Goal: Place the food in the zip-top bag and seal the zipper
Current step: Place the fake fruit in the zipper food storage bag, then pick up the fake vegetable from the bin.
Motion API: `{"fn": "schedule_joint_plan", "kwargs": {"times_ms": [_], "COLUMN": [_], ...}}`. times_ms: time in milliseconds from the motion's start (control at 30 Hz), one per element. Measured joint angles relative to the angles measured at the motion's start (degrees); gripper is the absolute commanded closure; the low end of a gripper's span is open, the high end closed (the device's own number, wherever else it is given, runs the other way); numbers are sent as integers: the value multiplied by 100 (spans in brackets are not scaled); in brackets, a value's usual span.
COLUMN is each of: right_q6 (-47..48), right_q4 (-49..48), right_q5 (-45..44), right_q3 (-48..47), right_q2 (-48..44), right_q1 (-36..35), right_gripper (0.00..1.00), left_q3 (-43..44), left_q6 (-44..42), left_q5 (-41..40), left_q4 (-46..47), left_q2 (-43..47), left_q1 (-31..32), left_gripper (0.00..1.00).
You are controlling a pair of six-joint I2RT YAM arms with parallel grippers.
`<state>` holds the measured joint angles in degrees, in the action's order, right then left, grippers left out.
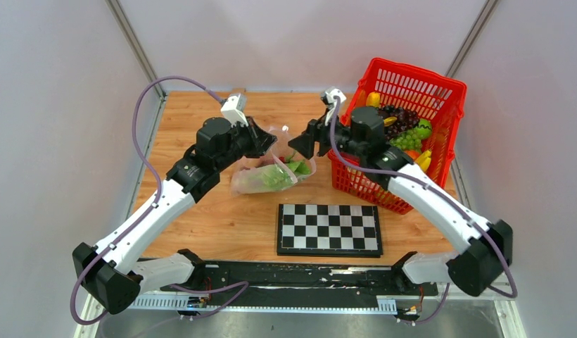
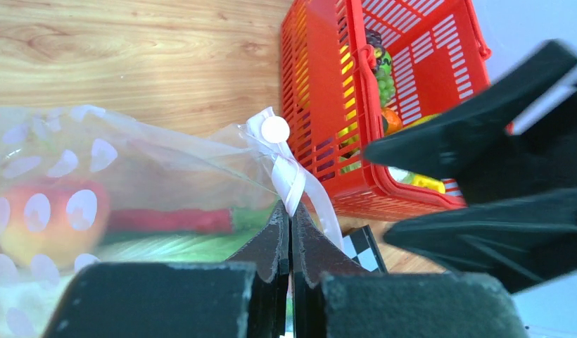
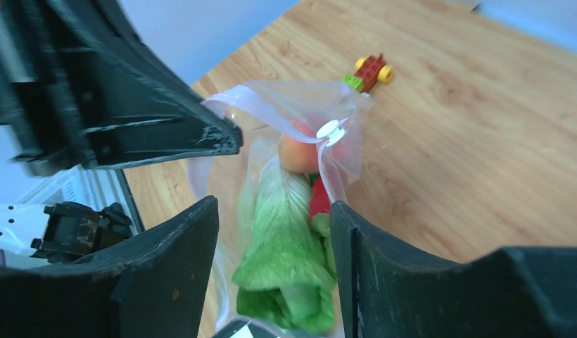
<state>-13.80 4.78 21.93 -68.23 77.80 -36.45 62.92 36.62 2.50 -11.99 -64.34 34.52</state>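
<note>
Located the zip-top bag [image 1: 268,176] lying on the bench [image 1: 222,225] near centre, between both arms, at 9 o'clock of the red basket [image 1: 419,72] and 11 o'clock of the chessboard [image 1: 328,229]. Found the left hand [image 2: 291,215] fully closed, pinching the pale zipper [image 2: 294,179] strip near its white slider [image 2: 275,130]. Found the right hand [image 3: 271,211] with fingers spread apart, gripping nothing, straddling the bag; could not determine contact with the film. Noted inside the bag green lettuce [image 3: 286,246], a peach-coloured piece [image 3: 296,155] at its 12 o'clock and a red piece [image 3: 319,201] at its 2 o'clock. Noted a toy-brick figure [image 3: 370,69] on the bench beyond the bag at 1 o'clock. Noted toy fruit [image 1: 405,130] lying in the basket.
</note>
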Motion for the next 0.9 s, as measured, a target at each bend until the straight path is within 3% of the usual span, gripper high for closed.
{"fn": "schedule_joint_plan", "kwargs": {"times_ms": [100, 300, 533, 900], "right_q6": [321, 649, 487, 334], "right_q4": [334, 931, 1937, 2702], "right_q5": [-232, -1661, -2389, -2811], "right_q3": [-26, -90, -173, -343], "right_q2": [-608, -1235, -769, 111], "right_q1": [39, 522, 2406, 3362], "right_gripper": [33, 29, 21, 23], "left_q3": [0, 0, 0, 0], "left_q6": [-72, -188, -225, -225], "left_q5": [-26, 258, 389, 520], "left_q4": [-31, -22, -24, -24], "left_q2": [0, -20, -55, -79], "left_q1": [-2, -7, -7, -7], "left_gripper": [100, 100, 100, 100]}}
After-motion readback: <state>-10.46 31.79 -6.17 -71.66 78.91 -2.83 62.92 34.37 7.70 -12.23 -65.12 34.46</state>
